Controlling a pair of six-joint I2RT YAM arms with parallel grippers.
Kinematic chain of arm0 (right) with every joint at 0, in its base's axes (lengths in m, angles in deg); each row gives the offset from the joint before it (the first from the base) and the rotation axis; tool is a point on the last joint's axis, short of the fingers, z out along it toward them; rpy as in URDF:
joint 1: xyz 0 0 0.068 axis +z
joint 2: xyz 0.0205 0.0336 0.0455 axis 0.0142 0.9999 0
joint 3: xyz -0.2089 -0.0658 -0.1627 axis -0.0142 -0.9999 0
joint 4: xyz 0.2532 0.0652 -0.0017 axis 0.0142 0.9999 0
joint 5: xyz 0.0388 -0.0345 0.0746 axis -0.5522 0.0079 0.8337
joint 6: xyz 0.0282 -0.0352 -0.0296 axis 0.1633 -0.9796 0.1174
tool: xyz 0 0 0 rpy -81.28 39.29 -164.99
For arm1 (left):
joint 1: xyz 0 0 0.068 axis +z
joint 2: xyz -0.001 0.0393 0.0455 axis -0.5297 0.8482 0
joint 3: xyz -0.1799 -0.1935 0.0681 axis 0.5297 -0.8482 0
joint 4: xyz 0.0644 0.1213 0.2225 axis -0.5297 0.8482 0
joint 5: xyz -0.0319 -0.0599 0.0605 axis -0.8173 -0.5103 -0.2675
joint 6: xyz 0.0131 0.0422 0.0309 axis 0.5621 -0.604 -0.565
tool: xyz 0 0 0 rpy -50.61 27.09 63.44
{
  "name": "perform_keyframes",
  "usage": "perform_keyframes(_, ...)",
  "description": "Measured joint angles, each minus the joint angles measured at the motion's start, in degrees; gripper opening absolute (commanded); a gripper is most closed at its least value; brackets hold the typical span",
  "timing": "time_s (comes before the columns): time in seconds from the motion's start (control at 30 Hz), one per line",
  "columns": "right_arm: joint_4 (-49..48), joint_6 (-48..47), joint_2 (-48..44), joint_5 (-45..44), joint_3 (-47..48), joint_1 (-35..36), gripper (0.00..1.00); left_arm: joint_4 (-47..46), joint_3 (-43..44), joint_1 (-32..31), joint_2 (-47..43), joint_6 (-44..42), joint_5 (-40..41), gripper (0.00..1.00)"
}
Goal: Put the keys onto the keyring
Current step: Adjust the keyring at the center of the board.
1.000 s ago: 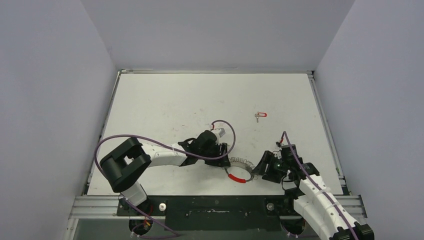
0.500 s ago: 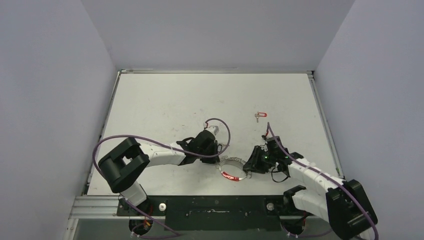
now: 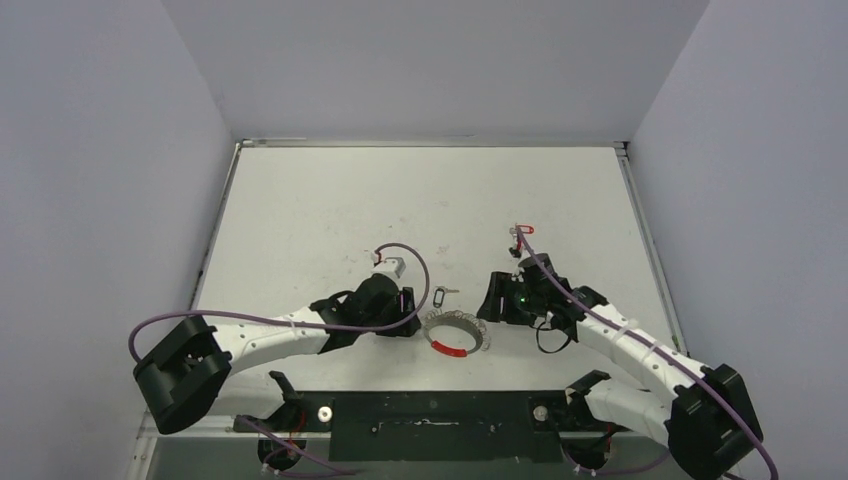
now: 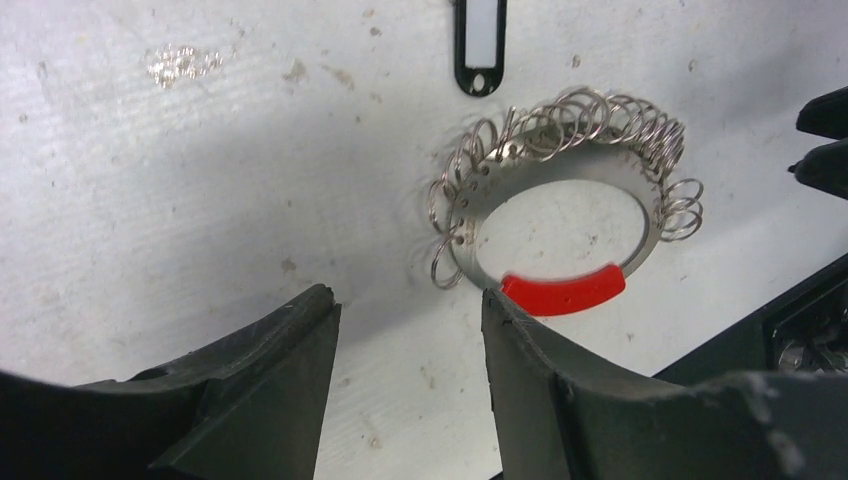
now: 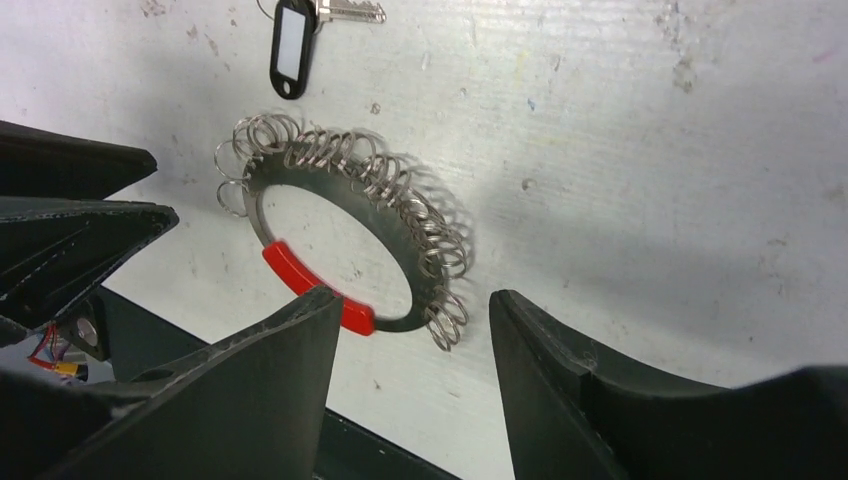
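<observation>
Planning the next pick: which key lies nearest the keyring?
The black-tagged key, just beyond the keyring; the red-tagged key lies farther back.

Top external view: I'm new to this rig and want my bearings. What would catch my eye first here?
The keyring, a metal ring with a red sleeve and many small loops, lies flat on the table near the arms' bases. The left tool and the right tool flank it, both open and empty. Just beyond it lies a loose key with a black tag, and a red-tagged key lies farther back.
</observation>
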Motion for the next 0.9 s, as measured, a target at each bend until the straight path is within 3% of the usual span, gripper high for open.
perform_keyframes(0.17,0.3,2.1,-5.3,0.3,-6.3,0.0,0.52,-3.7,-6.3,-0.1,-3.0,1.9,-1.6,0.53)
perform_keyframes(0.33,-3.9,6.1,-5.1,3.5,-12.5,0.0,0.34,-10.4,-9.0,-0.1,-2.0,4.5,-3.4,0.50)
perform_keyframes(0.63,-10.8,7.2,4.5,8.4,-10.4,2.3,0.26,-18.5,-8.4,-1.3,3.6,5.9,-4.8,0.40)
perform_keyframes(0.77,-10.9,5.6,8.3,8.3,-7.6,2.9,0.26,-17.4,-8.1,-1.6,3.7,5.5,-4.1,0.35)
perform_keyframes(0.9,-9.7,3.8,9.7,6.2,-5.4,3.4,0.43,-12.4,-8.0,-2.0,0.8,5.4,-1.2,0.35)
